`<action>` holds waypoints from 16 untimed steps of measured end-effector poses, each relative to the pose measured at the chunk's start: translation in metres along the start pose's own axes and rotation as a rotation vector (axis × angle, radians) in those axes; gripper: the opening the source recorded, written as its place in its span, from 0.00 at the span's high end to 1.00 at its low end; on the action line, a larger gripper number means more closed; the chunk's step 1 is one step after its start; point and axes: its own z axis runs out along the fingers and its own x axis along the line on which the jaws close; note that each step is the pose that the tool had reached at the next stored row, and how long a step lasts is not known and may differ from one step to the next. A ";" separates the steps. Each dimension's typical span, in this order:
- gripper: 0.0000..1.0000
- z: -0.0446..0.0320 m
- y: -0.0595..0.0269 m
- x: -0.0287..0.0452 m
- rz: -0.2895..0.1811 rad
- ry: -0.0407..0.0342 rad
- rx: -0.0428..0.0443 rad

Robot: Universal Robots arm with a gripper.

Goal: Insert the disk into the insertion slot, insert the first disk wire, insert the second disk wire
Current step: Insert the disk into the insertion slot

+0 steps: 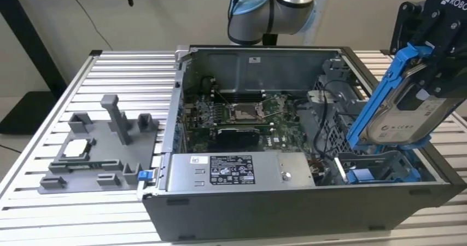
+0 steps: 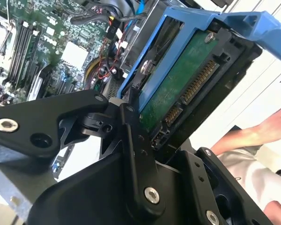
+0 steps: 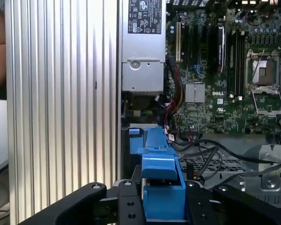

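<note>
Gripper [image 1: 436,85] tight around the tilted disk [image 1: 401,115], above the insertion slot [image 1: 379,170] (black cables [image 1: 319,126] and motherboard [image 1: 241,115] just beside)

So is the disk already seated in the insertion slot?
No, the gripper holds the disk tilted in the air above the insertion slot in the exterior view.

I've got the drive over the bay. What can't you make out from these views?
Whether the drive touches the drive bay: exterior view, the drive's lower end covers the rails.
Contact spots of the end effector: first wrist view, the drive's blue frame hides them.
Where the cables end: first wrist view, the same frame covers them.
</note>
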 end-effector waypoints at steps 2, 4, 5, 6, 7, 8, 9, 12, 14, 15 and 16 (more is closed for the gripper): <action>1.00 0.0013 -0.0010 -0.0001 0.000 -0.0001 0.0000; 1.00 0.0028 -0.0015 -0.0003 0.000 -0.0004 0.0000; 1.00 0.0036 -0.0016 -0.0006 0.000 -0.0005 -0.0001; 1.00 0.0044 -0.0021 -0.0007 0.000 -0.0008 0.0000; 1.00 0.0048 -0.0022 -0.0007 0.000 -0.0007 0.0000; 1.00 0.0049 -0.0022 -0.0007 0.000 -0.0007 0.0000; 1.00 0.0049 -0.0022 -0.0007 0.000 -0.0006 0.0000; 1.00 0.0051 -0.0023 -0.0007 0.003 -0.0008 0.0000; 1.00 0.0051 -0.0023 -0.0008 0.010 -0.0011 -0.0001; 1.00 0.0051 -0.0023 -0.0008 0.010 -0.0011 -0.0001; 1.00 0.0051 -0.0023 -0.0008 0.011 -0.0012 -0.0001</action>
